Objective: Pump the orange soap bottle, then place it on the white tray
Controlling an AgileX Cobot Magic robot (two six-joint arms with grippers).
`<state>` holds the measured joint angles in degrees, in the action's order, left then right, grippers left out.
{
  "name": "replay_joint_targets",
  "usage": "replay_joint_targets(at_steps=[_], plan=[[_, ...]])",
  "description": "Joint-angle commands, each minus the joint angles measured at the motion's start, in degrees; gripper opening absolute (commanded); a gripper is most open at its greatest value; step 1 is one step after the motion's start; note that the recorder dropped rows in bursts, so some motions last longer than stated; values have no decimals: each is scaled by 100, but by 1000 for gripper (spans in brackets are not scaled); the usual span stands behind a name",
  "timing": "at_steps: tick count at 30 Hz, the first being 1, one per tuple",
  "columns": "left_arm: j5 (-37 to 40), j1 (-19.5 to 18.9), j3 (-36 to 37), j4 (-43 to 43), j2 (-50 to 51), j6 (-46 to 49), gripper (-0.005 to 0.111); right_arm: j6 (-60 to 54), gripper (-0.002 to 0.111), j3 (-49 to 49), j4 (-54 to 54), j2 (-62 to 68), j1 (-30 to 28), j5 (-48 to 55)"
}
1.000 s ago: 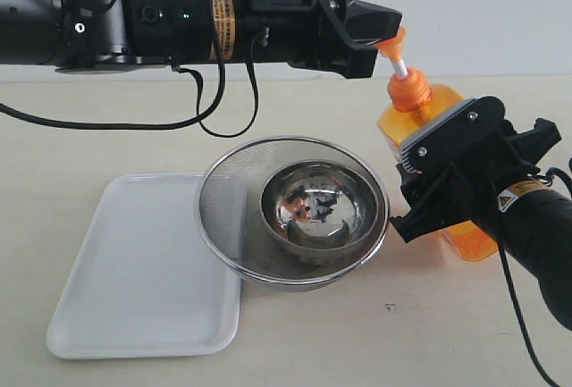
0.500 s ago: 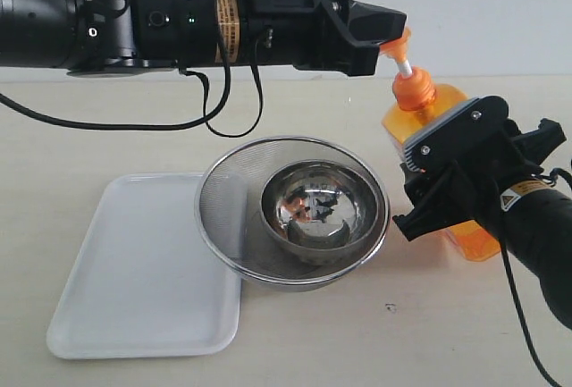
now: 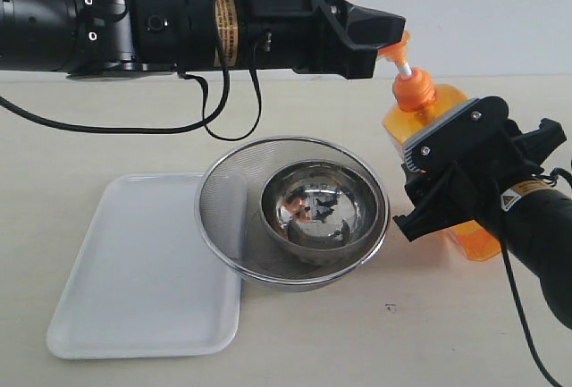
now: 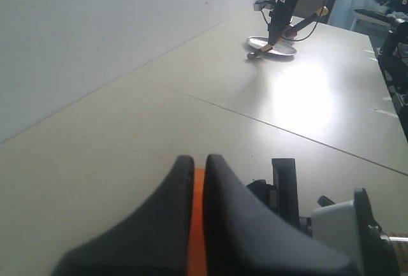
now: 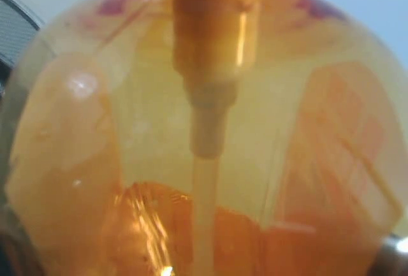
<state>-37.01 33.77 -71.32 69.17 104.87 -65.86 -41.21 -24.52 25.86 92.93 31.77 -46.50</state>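
Observation:
The orange soap bottle (image 3: 399,124) stands tilted at the right of the table, held round its body by my right gripper (image 3: 442,175). In the right wrist view the translucent bottle (image 5: 127,129) fills the frame, with its dip tube down the middle. My left gripper (image 3: 386,33) reaches across from the left, its fingers shut, and its tip grips the orange pump head (image 3: 396,48); the white stem shows below. In the left wrist view a sliver of the pump head (image 4: 198,225) shows between the closed fingers (image 4: 223,187). The white tray (image 3: 134,262) lies at the front left.
A round steel mesh bowl (image 3: 223,199) with a smaller shiny steel bowl (image 3: 313,204) inside it sits between the tray and the bottle, overlapping the tray's right edge. A black cable (image 3: 206,110) hangs from the left arm over the table.
The bottle and both grippers have shifted slightly to the right. The left gripper's tip stays on the pump head.

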Motion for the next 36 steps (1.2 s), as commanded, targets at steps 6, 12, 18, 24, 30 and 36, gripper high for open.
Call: replay_joint_targets(at_steps=[6, 12, 18, 24, 30, 36], plan=[[272, 95, 197, 519, 240, -56, 5, 133, 0, -2, -256, -44, 17, -41], [272, 81, 197, 471, 6, 31, 5, 155, 0, -2, -244, -44, 17, -41], [320, 72, 197, 471, -636, 31, 5, 172, 0, -2, -159, -44, 17, -41], [452, 53, 197, 525, -1406, -86, 5, 222, 0, -2, -72, -44, 17, -53], [1034, 53, 367, 662, -2264, -159, 5, 413, 0, -2, -8, -44, 17, -61], [1287, -14, 956, 663, -3139, -159, 5, 795, 0, -2, 99, -44, 17, -109]])
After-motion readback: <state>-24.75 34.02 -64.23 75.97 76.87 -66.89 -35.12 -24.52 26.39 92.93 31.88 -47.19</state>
